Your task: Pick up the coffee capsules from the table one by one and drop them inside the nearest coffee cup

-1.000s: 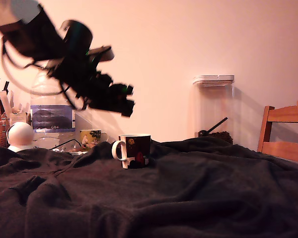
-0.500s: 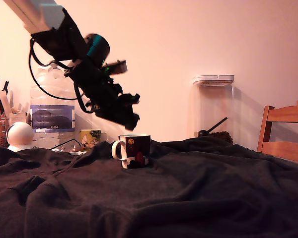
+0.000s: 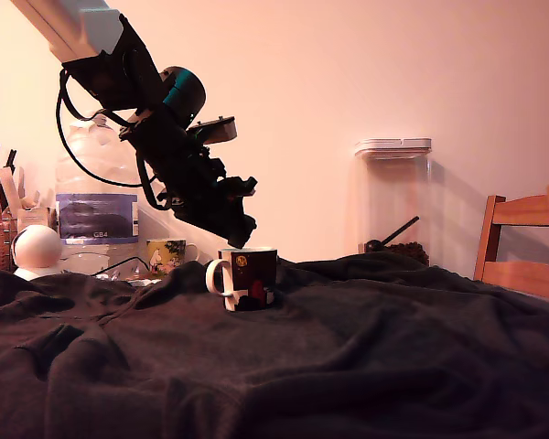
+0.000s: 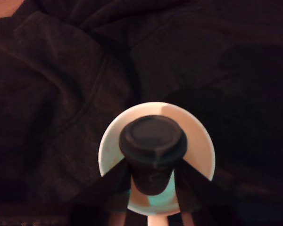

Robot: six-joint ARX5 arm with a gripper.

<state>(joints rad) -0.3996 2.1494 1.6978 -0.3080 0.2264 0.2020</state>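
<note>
The arm reaches down from the upper left of the exterior view, and its gripper (image 3: 242,240) hangs directly above the coffee cup (image 3: 248,277), very close to the rim. The cup stands upright on the tabletop (image 3: 366,347), which is covered by a wrinkled dark cloth; its white handle points to the exterior view's left.

In the wrist view the coffee capsule (image 4: 153,153) is seen held between the jaws (a dark capsule with a round flat face turned toward the camera). The jaws are closed narrowly on the body of the capsule, one on each side, and the wider rim of the capsule stands out beyond their tips. Behind the capsule the white inside of the coffee cup (image 4: 193,134) makes a pale ring around it, so the capsule lies over the opening of the cup, near the middle. Whether the capsule is already lower than the rim I cannot tell from these pictures.

Behind the cup, toward the exterior view's left, a smaller yellow-green mug (image 3: 166,254) stands near a large water bottle (image 3: 96,206) and a white round object (image 3: 37,249). At the exterior view's right a clear container (image 3: 394,197) with a white lid stands against the wall, and beside it is a wooden chair (image 3: 524,242).
</note>
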